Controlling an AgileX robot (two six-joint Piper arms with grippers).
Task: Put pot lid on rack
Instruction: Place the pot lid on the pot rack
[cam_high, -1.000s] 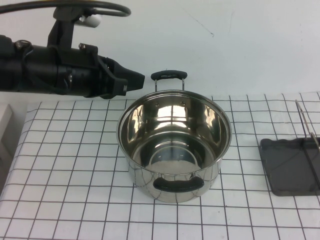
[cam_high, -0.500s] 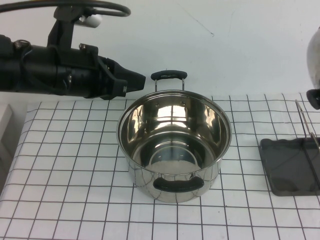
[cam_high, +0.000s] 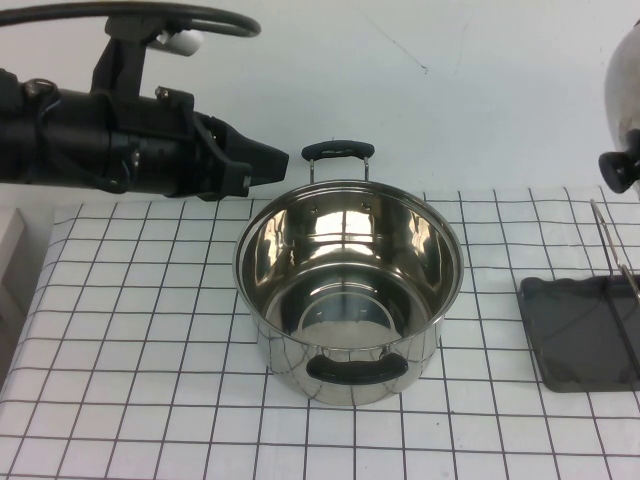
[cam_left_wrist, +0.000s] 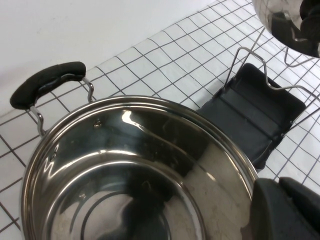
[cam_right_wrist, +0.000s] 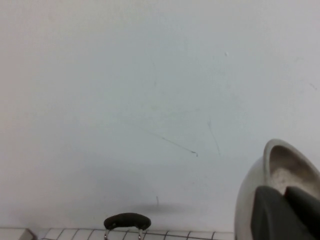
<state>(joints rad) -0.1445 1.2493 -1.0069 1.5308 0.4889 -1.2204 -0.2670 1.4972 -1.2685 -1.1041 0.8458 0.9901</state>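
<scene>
The pot lid (cam_high: 626, 90), shiny steel with a black knob (cam_high: 620, 168), hangs tilted in the air at the far right edge of the high view, above the rack. The rack has wire uprights (cam_high: 612, 245) on a dark grey tray (cam_high: 580, 335). My right gripper (cam_right_wrist: 286, 214) is shut on the lid's rim (cam_right_wrist: 250, 200); the gripper itself is outside the high view. My left gripper (cam_high: 278, 158) is shut and empty, hovering by the steel pot's (cam_high: 350, 290) far-left rim. The left wrist view shows the lid (cam_left_wrist: 280, 20) over the rack (cam_left_wrist: 255, 110).
The deep steel pot stands open in the middle of the checked mat, one black handle (cam_high: 338, 149) at the back and one at the front. The left arm reaches in from the upper left. A white wall stands behind the table.
The lid has come into the high view at the right edge, then risen and moved slightly inward. The left arm has barely moved.
</scene>
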